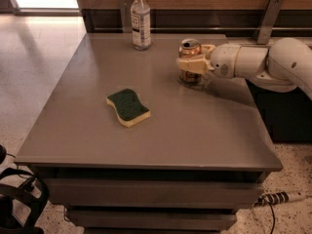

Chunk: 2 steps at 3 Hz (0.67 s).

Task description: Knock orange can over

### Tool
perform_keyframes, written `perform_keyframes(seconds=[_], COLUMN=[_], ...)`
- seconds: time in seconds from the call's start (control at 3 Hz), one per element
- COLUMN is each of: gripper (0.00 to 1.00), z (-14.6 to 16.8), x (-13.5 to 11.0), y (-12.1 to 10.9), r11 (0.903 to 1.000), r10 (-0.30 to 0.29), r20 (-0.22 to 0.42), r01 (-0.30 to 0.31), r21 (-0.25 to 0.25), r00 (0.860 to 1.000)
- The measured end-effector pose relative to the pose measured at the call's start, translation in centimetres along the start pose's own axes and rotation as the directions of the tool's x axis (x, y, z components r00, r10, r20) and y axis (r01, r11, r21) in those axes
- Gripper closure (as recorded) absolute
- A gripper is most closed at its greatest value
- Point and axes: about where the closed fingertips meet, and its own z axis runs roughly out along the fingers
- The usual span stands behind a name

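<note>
The orange can [189, 47] stands upright on the grey table [161, 126], right of the middle toward the back. My gripper [193, 58] reaches in from the right on a white arm [253, 62] and is closed around the can. One cream finger [189, 65] lies across the can's front and the other shows behind its top right. The can's lower part is partly hidden by the near finger.
A clear water bottle [140, 21] with a white cap stands at the table's back, left of the can. A green and yellow sponge [127, 107] lies left of the middle. A wooden wall with a metal bracket [267, 18] runs behind the table.
</note>
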Motion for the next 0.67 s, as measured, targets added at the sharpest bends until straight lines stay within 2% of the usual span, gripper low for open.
perform_keyframes(seconds=[0.33,0.67], gripper=[1.00,1.00], z=[-1.4,-2.9], x=[-2.1,-3.9], y=[-0.6,-1.2], r11=[0.9991,0.9963], r10=[-0.035,-0.064], r20=[-0.126,-0.261], r01=[0.037,0.077], r21=[0.019,0.038], r00=[0.991,0.963])
